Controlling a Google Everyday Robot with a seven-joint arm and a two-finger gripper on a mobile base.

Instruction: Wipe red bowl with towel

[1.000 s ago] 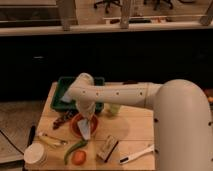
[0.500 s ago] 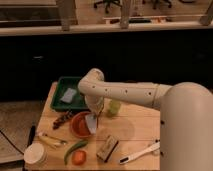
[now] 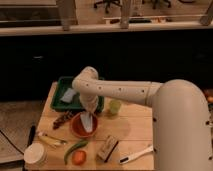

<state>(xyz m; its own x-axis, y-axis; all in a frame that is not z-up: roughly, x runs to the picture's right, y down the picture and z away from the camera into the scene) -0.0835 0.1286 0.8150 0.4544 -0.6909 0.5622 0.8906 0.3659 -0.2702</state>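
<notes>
The red bowl (image 3: 76,127) sits on the wooden table, left of centre. My gripper (image 3: 90,106) is just above the bowl's right half, at the end of the big white arm that reaches in from the right. It is shut on the towel (image 3: 87,122), a pale limp strip that hangs straight down into the bowl and touches its inside. The arm's wrist hides the bowl's far rim.
A green tray (image 3: 101,103) holding a flat pale blue-grey piece (image 3: 68,95) lies behind the bowl. Around the bowl are a yellow-green cup (image 3: 115,106), a dark brown item (image 3: 63,120), a green pepper (image 3: 75,148), an orange ball (image 3: 78,157), a white cup (image 3: 35,154), a block (image 3: 107,147) and a white brush (image 3: 135,154).
The gripper with the towel has moved a little to the right over the bowl, and the towel's hanging end has swept across the bowl's inside. The bowl stays in place.
</notes>
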